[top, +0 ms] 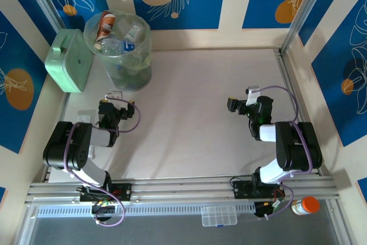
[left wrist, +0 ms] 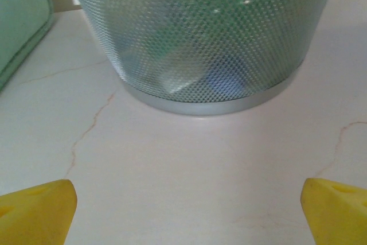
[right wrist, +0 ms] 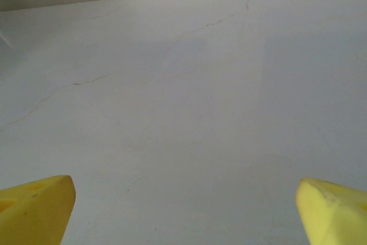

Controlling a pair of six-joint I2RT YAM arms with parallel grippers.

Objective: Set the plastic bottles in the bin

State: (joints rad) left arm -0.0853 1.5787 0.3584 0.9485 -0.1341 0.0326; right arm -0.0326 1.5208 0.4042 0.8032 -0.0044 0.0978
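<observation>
A pale marble-look table is seen from above, walled with blue and cream panels. At its far left corner stands the bin – a tall, round, silvery metal-mesh wastebasket lined with a clear bag that is folded over the rim. The plastic bottles are heaped inside it, up to the rim: mostly clear with blue labels, and 1 brownish bottle is propped against the far left edge. Through the bin's dotted wall, blurred green and blue shapes are made out at the left wrist. A mint-green box is set just beside the bin, on its left.

The left gripper is held near the bin's base, its 2 yellow fingers spread wide and empty. The right gripper – well apart, over bare table – is likewise spread wide, with nothing held.
</observation>
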